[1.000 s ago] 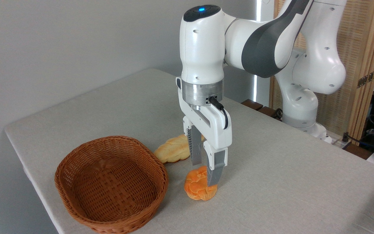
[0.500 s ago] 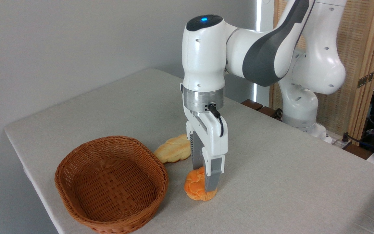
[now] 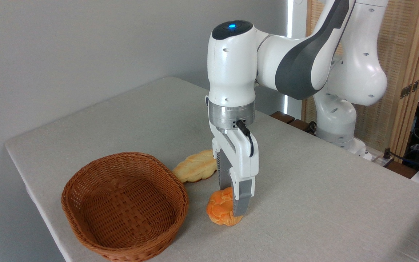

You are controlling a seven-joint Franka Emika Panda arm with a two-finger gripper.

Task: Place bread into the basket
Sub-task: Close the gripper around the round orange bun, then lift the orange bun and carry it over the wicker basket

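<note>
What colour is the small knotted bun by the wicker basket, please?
Deep orange bun, clearest in the fixed camera view.

Bright, even daylight, soft shadows, sharp focus, mild glare behind the arm (image 3: 304, 54).

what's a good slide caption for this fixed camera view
Gripper straddling a small round deep-orange bun on the table, beside an empty oval brown wicker basket.

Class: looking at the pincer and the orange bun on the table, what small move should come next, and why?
Probably close the pincer on the bun: its fingers sit low on either side of the bun, which rests on the table beside the empty basket.
</note>
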